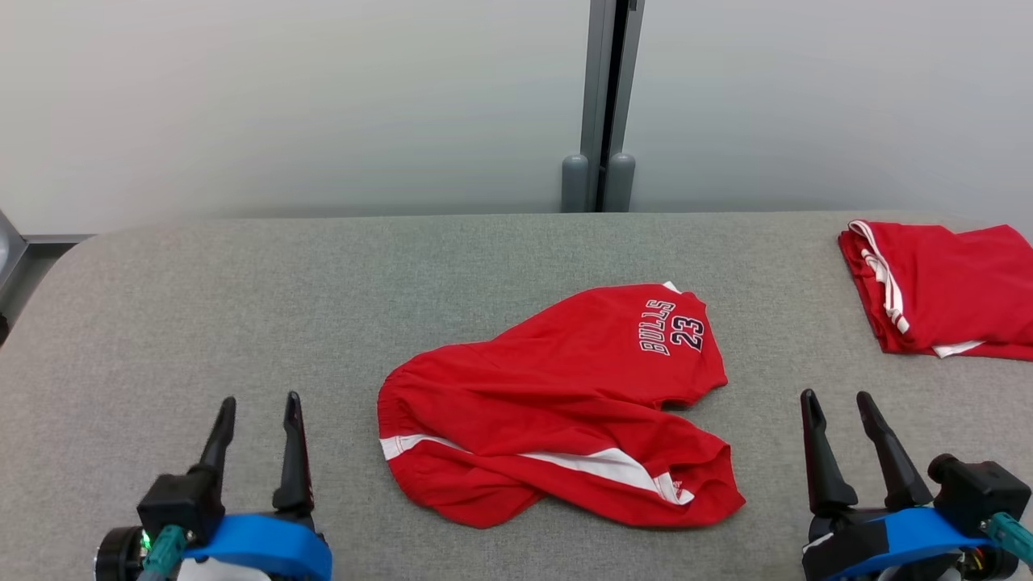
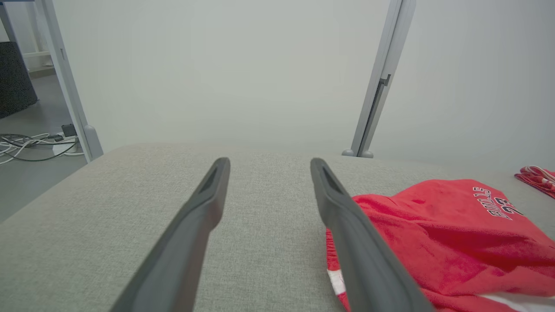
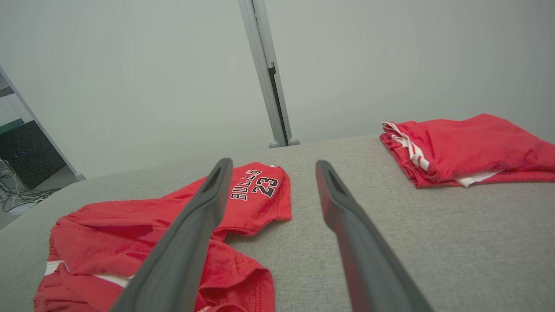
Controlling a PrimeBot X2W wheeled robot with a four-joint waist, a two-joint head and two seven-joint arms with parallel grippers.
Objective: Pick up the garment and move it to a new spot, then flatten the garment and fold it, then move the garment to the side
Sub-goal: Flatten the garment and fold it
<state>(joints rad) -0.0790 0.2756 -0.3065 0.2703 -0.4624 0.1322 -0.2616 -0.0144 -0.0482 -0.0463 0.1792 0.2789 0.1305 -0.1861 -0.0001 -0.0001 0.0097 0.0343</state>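
Currently: garment lies crumpled between both grippers, touching neither.
Left gripper, right gripper open, empty; the garment's long axis runs side to side.

The left pincer rises from the bottom centre, its two dark fingers spread wide with nothing between them but grey bench. A crumpled red garment printed with a number lies at lower right, its near edge behind the right-hand finger. Another red cloth shows at the right edge. Cables lie on the floor at left.
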